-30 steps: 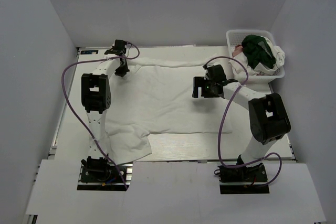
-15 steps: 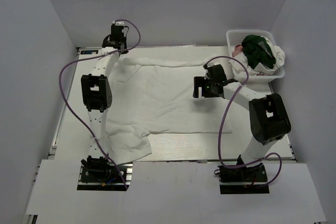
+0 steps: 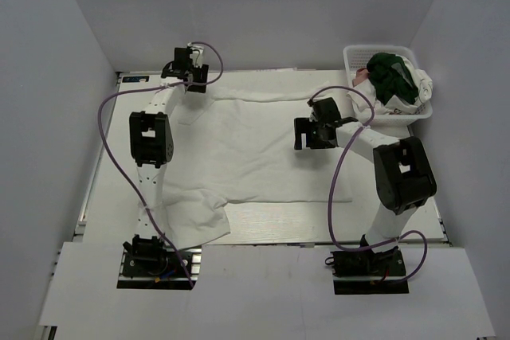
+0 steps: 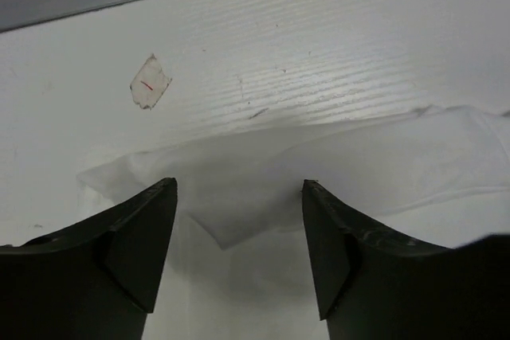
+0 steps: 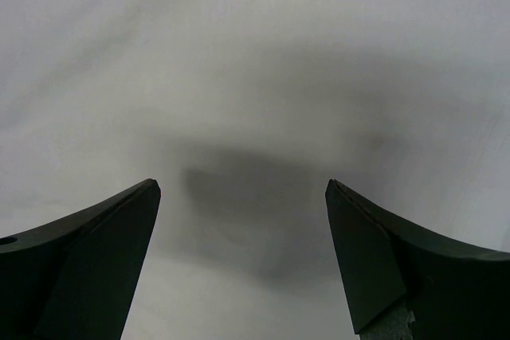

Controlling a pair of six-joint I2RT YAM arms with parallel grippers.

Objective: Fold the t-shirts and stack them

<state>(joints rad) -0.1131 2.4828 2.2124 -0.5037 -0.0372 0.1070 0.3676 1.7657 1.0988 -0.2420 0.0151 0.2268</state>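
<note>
- The white t-shirt (image 3: 255, 149) lies spread nearly flat across the table (image 4: 335, 29). Its far hem runs under the left claw (image 4: 239, 189), and its mid-body is directly beneath the right claw (image 5: 243, 189).
- One near corner of the cloth is bunched up, well apart from both claws and close to the left arm's base.
- The left claw is released, its jaws parted with nothing between them. A thin, folded corner of the shirt lies just below and ahead of its fingertips.
- The right claw is also released and grasps nothing. In its wrist view it hangs over smooth cloth, casting a shadow on it, and I cannot tell whether the tips touch the fabric.
- My judgement is that the step in hand is taking hold of the far edge to start a fold.
- To do this well, the left claw should drop straight onto that corner so both layers sit deep between the fingers before it closes.
- The right claw would do best to shift to the matching far edge on its own side, so the lift is even and the cloth stays taut.
- A scrap of tape (image 4: 150, 83) is stuck to the table beyond the left claw, off to one side.
- Further out, beyond the right claw, the basket (image 3: 353, 56) holds a green shirt (image 3: 390, 73), a pink shirt (image 3: 361, 75) and more white cloth, not yet folded.
</note>
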